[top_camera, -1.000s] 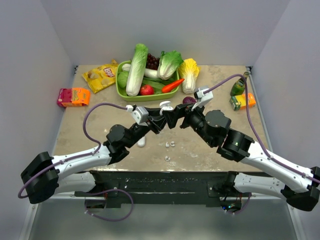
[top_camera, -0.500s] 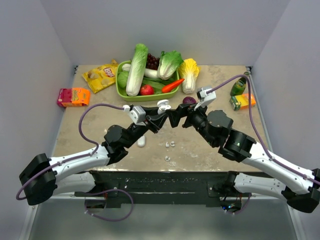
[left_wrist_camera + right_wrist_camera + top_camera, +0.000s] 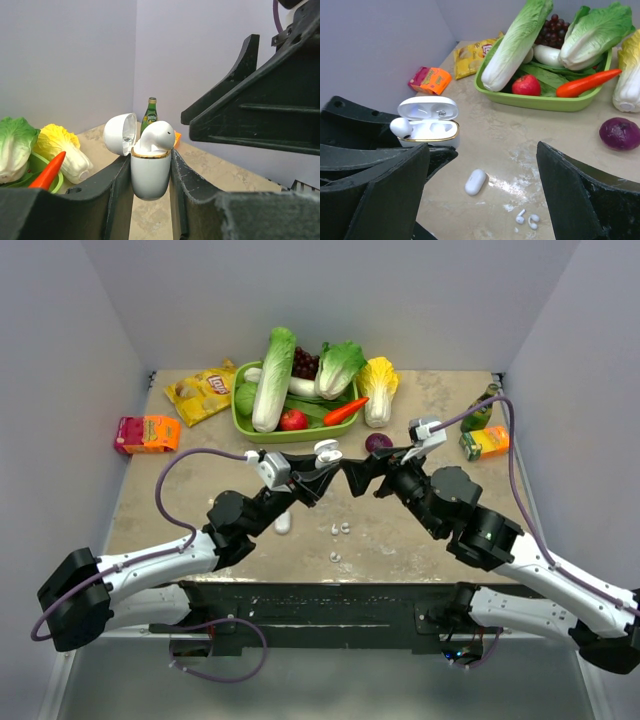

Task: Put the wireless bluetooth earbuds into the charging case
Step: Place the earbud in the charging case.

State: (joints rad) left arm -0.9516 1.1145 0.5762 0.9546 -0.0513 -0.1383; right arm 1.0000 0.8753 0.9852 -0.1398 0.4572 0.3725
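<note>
Tabletop point(image 3: 430, 390) below, left pincer point(image 3: 149, 172) grips charging case point(image 3: 150, 181) (lid open), earbud point(image 3: 157, 136) perhaps seated.

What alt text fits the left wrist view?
Left end effector grips a small white rounded plastic charging case, lid open, with one glossy white earbud seated in it and sticking up. Right end effector looms black at right; green glass bottle stands behind.

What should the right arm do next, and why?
Probably move the open right gripper back to the case to push the tiny glossy white earbud further in: the left gripper holds the small white rounded plastic charging case, lid open, with one earbud sticking up in it and the other slot seemingly empty.
</note>
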